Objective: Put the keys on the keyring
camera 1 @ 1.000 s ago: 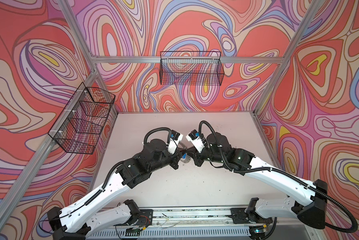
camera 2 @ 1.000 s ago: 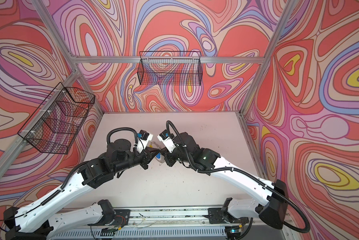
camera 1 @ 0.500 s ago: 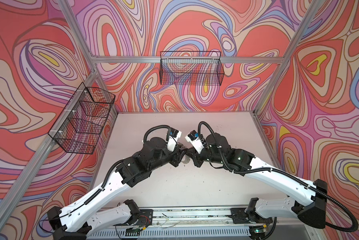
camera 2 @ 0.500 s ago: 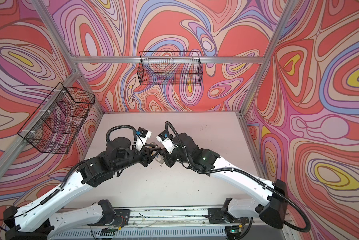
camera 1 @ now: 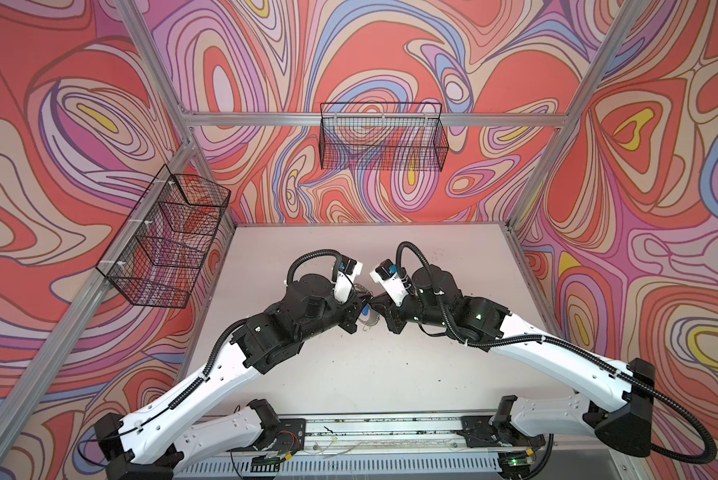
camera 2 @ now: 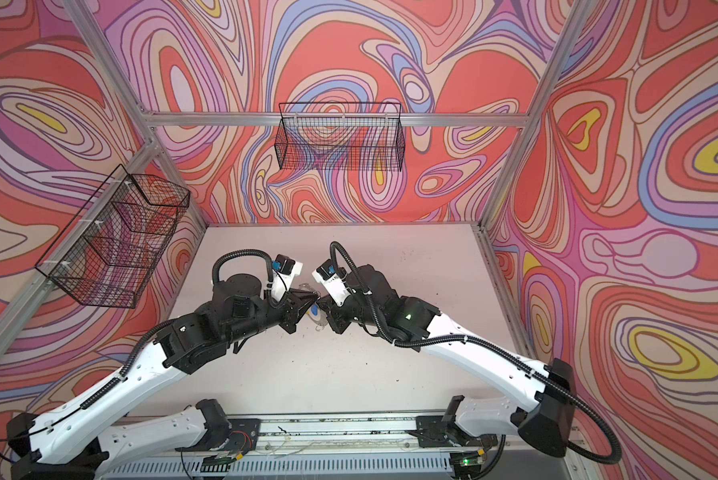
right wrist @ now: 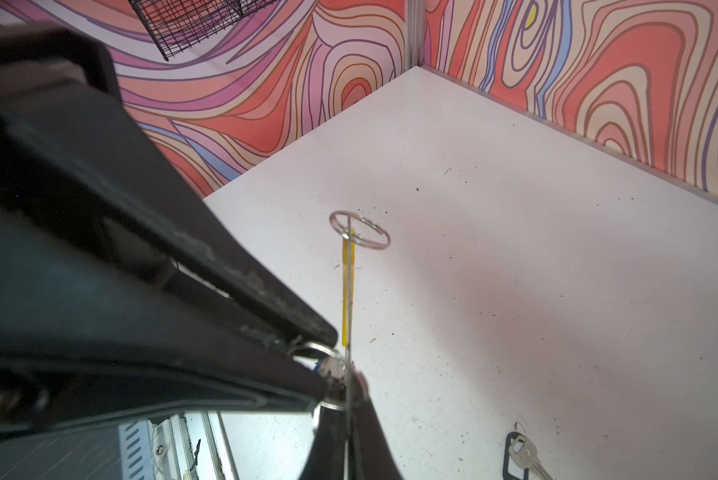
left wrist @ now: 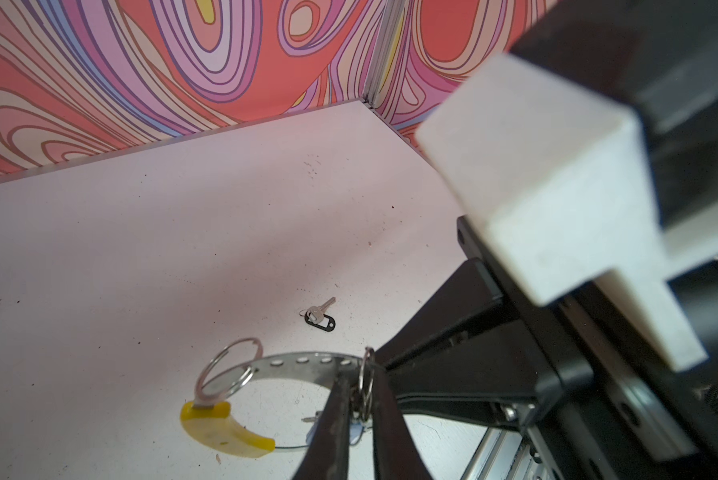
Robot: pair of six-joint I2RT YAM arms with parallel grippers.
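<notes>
Holding the keyring [left wrist: 307,359] in the air above mid-worktop [left wrist: 141,270], my right claw [right wrist: 347,399] was clamped on its rim. Left claw [left wrist: 361,399] was narrow, pinching the small split ring of the blue-tag key [camera 1: 365,311] at that rim. Black-tag key [left wrist: 319,319] lay flat on the worktop. Keys looked light, stiff and slippery; I judged the tag or split ring the best hold.

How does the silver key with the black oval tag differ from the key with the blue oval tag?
Tag colour: the black-tagged key has a black oval plastic tag, the blue-tagged key a blue one. Place: the black-tagged key lies flat on the white table, alone; the blue-tagged key is up off it, at the large grey metal keyring. Both are small tagged keys.
</notes>
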